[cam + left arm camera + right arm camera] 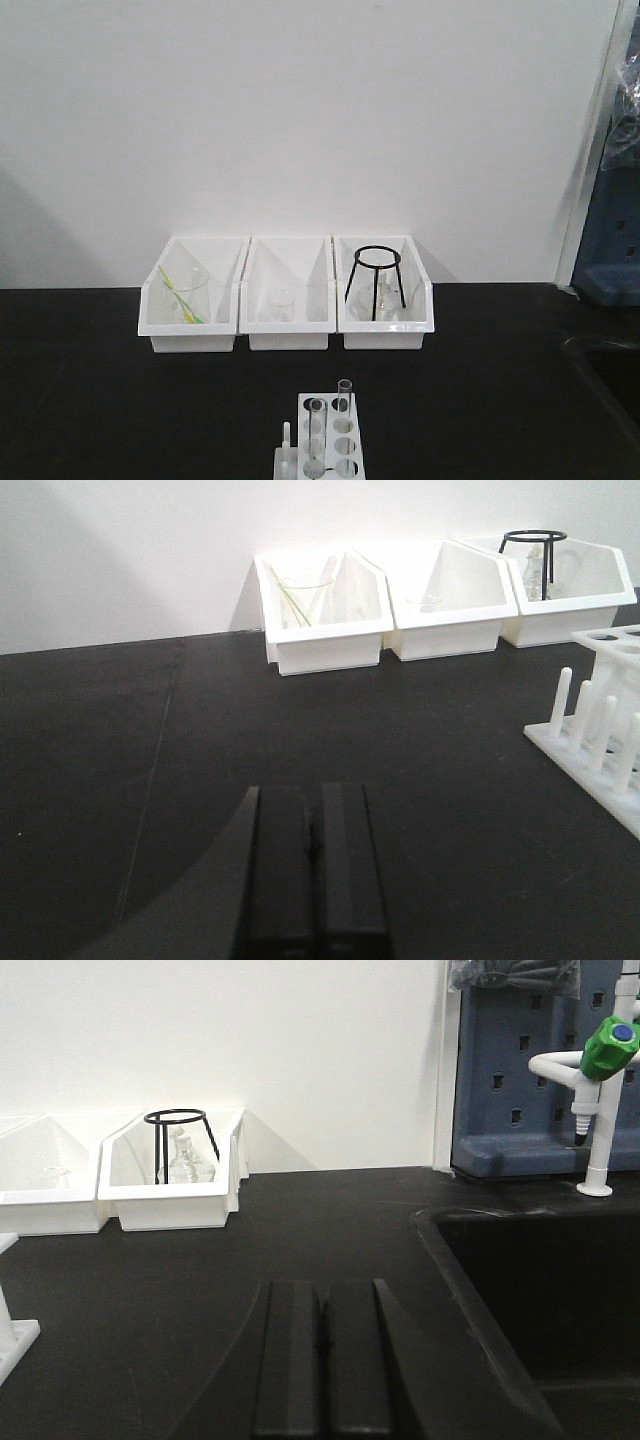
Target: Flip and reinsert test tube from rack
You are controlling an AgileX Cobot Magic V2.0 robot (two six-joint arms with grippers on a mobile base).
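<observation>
1. While neither arm holds anything, the left gripper (313, 815) has its two fingers pressed together, empty, low over the black counter (120, 780). The rack (585, 745) stands to its right, apart from it.
2. Right gripper (322, 1305): fingers likewise closed on nothing, above the counter, just left of the sink (540, 1290).
3. In the front view the rack sits upright at the near middle of the counter, with its pegs (610, 730) along its left side.
4. Two glass tubes stand upright in the rack's holes: the front tube (318, 425) and, in the far row, the rear tube (344, 393).
5. Three white bins line the wall, well behind the rack.
   - Left bin (190, 342): a beaker (187, 292) with a yellow-green stick.
   - Middle bin (288, 340): a small glass (282, 303).
   - Right bin (385, 338): a black wire stand (375, 268) over a flask (387, 297).
6. Beyond the sink, a white tap (600, 1080) with a green cap stands before a blue pegboard (520, 1070).
</observation>
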